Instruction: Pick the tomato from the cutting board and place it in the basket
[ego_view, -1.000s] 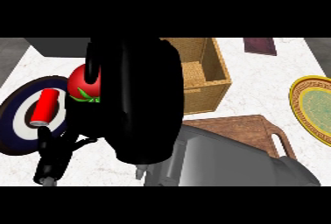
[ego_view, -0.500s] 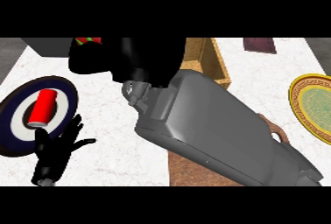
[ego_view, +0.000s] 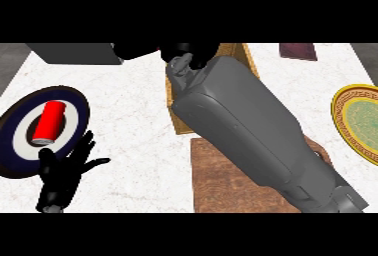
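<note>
Right hand (ego_view: 196, 50): black, at the far edge of the white marbled surface (ego_view: 133, 150), partly cut off by the view's upper limit. It is positioned over the far end of the rectangular light-wood basket (ego_view: 176, 117). Whether it is open or closed cannot be determined. Its grey forearm crosses from the near right corner diagonally up to the far middle, covering most of the basket's interior; only the basket's left wall and a piece of its far right corner are exposed.

Tomato: cannot be made out anywhere. It is not on the exposed part of the brown wooden cutting board (ego_view: 221, 185), and the hand and forearm hide whatever lies under them.

Cutting board: at the near edge, middle, just nearer than the basket, with its right portion under the forearm.

Left hand (ego_view: 65, 172): black, near the near left corner, fingers spread and straight, holding nothing.

Other items: a dark blue round plate with white centre (ego_view: 74, 97) at the left edge, carrying a red cylindrical can (ego_view: 49, 123) lying on its side; a yellow-rimmed green patterned plate (ego_view: 360, 125) at the right edge; a dark grey box (ego_view: 74, 52) at the far left corner; a maroon flat object (ego_view: 297, 50) at the far right.
</note>
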